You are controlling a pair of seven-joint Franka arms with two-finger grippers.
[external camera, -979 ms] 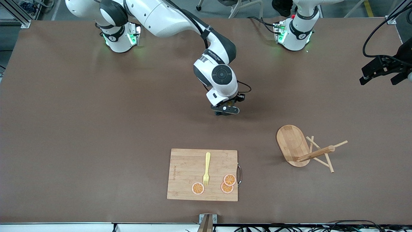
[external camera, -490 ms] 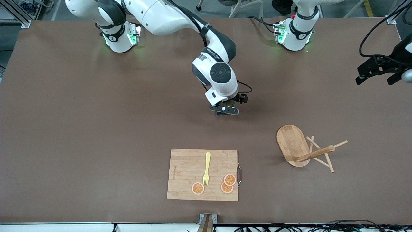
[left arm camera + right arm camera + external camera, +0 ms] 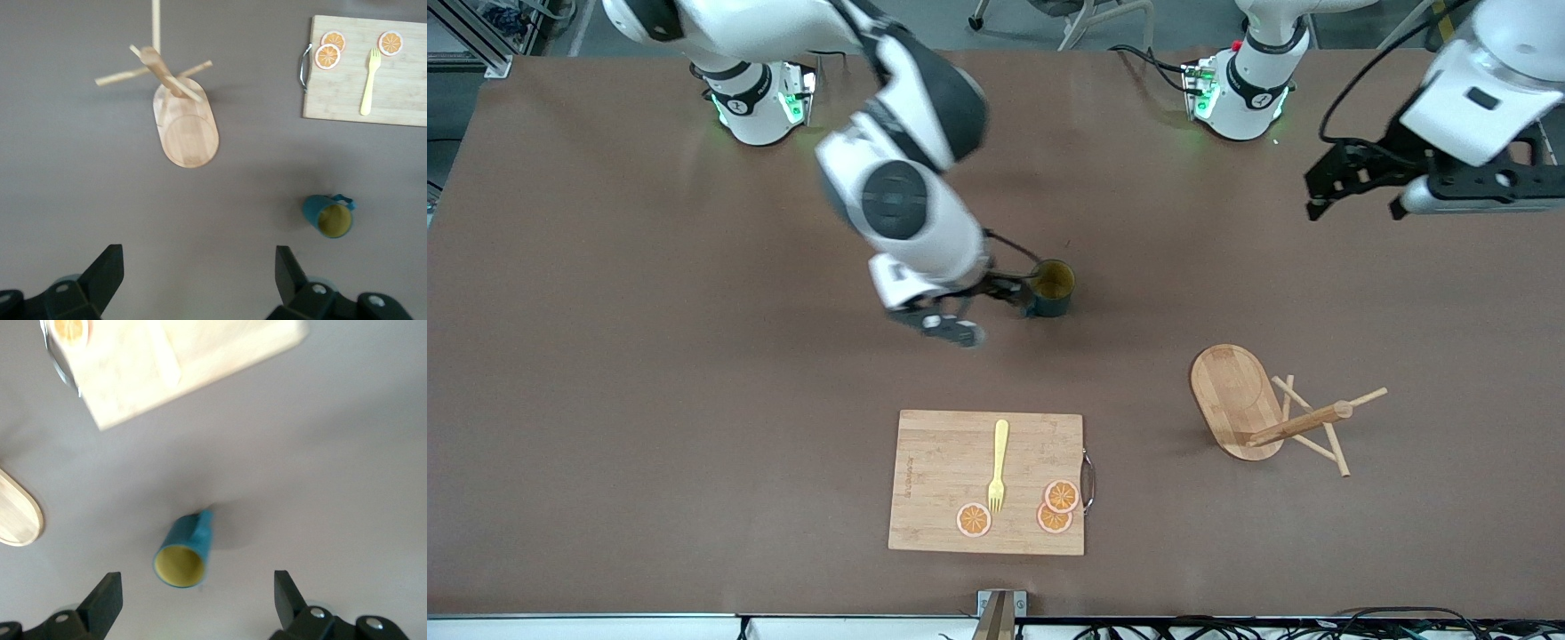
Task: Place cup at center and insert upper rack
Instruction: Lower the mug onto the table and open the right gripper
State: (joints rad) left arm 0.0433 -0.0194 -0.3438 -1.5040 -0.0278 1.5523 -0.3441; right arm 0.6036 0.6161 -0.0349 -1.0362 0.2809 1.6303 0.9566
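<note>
The cup [image 3: 1053,289], dark teal with a yellow inside, stands upright on the bare middle of the table; it also shows in both wrist views [image 3: 329,217] [image 3: 183,557]. My right gripper [image 3: 969,311] hangs open just beside it, toward the right arm's end, with nothing between its fingers [image 3: 198,600]. The upper rack [image 3: 1232,400], a bamboo mug tree, stands upright on its flat oval base with its post [image 3: 1303,424] and pegs up in the air, nearer to the front camera than the cup. My left gripper [image 3: 1353,209] is open and up in the air over bare table at the left arm's end, looking down on the rack [image 3: 190,130].
A bamboo cutting board [image 3: 925,498] with a yellow fork [image 3: 998,464] and three orange slices [image 3: 1062,495] lies near the front edge. The right arm's wrist and forearm [image 3: 898,196] hang over the table beside the cup.
The right gripper has opened, let go of the cup and pulled up and away toward its own end. The left arm has swung in over the table.
</note>
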